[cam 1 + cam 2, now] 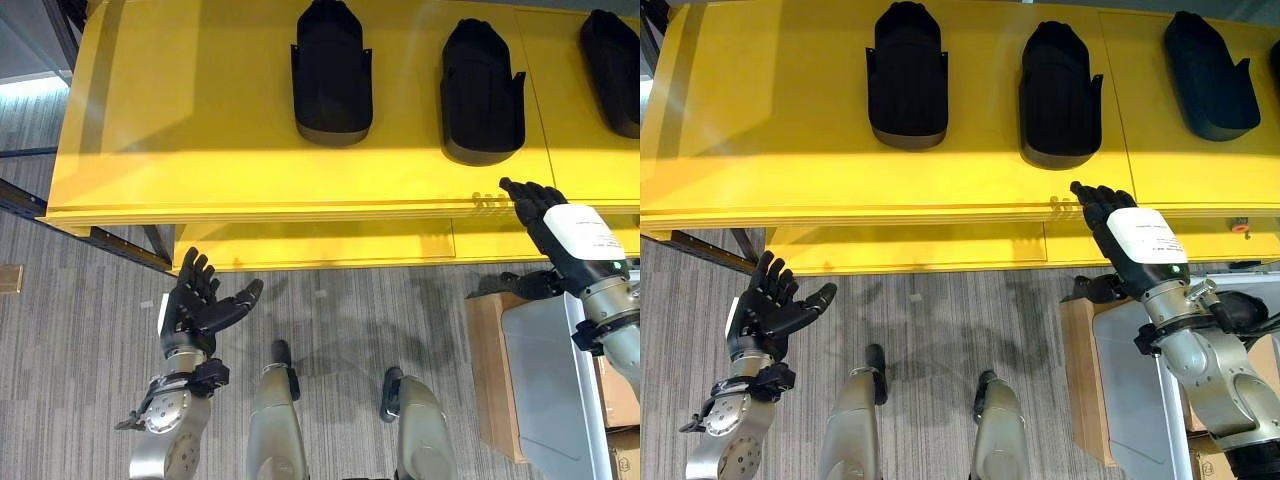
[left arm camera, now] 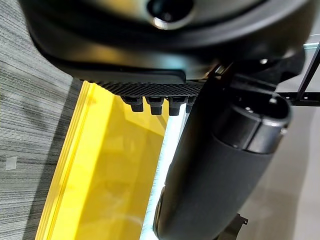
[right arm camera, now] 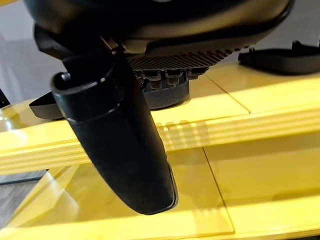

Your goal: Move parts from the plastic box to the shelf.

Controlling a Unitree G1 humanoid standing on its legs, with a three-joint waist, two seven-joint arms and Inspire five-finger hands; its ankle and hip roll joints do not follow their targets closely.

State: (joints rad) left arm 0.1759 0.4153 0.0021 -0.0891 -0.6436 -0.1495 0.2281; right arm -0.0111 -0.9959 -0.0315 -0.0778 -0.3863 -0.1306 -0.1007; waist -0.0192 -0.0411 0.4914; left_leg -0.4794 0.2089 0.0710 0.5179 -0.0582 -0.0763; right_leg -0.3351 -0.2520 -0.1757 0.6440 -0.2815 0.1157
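Right hand (image 1: pixel 1130 240): released, fingers straight, grasping nothing, fingertips at the front edge of the yellow shelf (image 1: pixel 760 120), just below the second black part from the left. Left hand (image 1: pixel 775 310): released, fingers spread and relaxed, palm facing inward, empty, held over the grey carpet floor (image 1: pixel 930 330), fingertips at the front edge of the shelf's lower level.

Yellow shelf: upper level spanning the far side of the scene, a lower level (image 1: pixel 910 245) visible beneath its front edge.

Grey plastic box (image 1: pixel 545 380): standing on the floor in front of the shelf's right end, beside the right arm; contents cannot be told.

Cardboard carton (image 1: pixel 492 360): on the floor, touching the plastic box on the side nearer the shelf's middle.

Black parts: at least four on the shelf's upper level in a row, well apart from one another. Left part (image 1: pixel 906 75) and second part (image 1: pixel 1060 95) upright to the front edge; third part (image 1: pixel 1210 75) turned slightly askew.
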